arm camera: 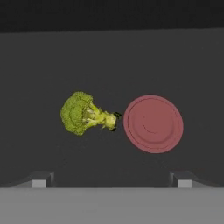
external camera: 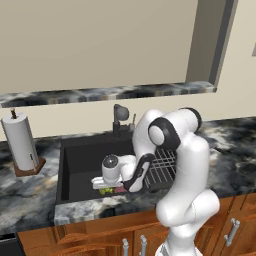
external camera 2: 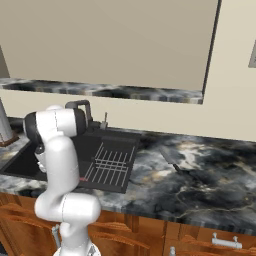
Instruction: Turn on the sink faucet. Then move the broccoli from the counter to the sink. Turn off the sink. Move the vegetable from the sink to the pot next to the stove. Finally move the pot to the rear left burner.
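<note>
Fingers [arm camera: 38,183] are seen nearest the hand camera, spread wide with nothing between them, so the gripper [arm camera: 111,183] is open and empty; beyond them the broccoli [arm camera: 83,113] lies on its side on the dark floor of the sink [arm camera: 112,61], its stalk pointing toward a pink disc [arm camera: 153,124] that sits just beside it; whether stalk and disc touch cannot be told. From the left base view the hand is seen lowered into the sink [external camera: 80,160], just above a green patch that is taken to be the broccoli [external camera: 106,190]; a faucet [external camera: 120,116] stands at the rear rim, and a wire rack [external camera: 162,167] lies in the right part of the basin; no water is seen at the spout, though this is too small to settle. A towel roll [external camera: 21,142] stands on the surface to the left. From the right base view the faucet [external camera 2: 80,106] and rack [external camera 2: 111,162] are made out behind the arm.

With the vegetable in the basin and the fingers wide above it, the step in hand is judged to be the pick-up for the move to the pot; whether the faucet is already off is not shown. For the next move the gripper would need to be shifted toward the florets, lowered so the fingers straddle the head, and closed; the disc should be avoided.
</note>
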You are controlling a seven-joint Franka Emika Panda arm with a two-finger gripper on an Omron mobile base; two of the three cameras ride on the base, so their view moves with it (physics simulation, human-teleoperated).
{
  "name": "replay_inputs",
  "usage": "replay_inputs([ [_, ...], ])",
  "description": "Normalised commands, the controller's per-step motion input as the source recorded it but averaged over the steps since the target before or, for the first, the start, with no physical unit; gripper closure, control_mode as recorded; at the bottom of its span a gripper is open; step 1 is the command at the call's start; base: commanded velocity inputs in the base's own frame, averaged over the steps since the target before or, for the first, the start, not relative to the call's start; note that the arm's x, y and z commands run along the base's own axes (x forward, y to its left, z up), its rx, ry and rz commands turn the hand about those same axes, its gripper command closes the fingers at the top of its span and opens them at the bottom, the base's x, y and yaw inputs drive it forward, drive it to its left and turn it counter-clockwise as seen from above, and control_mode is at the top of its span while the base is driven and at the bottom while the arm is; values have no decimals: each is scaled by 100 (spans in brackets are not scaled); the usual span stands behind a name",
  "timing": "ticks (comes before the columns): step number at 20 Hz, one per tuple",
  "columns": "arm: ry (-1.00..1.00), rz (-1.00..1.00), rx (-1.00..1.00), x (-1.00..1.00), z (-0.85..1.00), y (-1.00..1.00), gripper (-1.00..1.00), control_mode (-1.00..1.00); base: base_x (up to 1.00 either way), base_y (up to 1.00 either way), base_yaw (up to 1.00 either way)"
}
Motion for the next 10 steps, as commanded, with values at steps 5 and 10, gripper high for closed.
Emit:
replay_inputs([
  [5, 10, 0, -5, 30, 0, 16, -100, -100, 0, 0, 0],
  [10, 7, 0, -4, 31, 0, 17, -100, -100, 0, 0, 0],
])
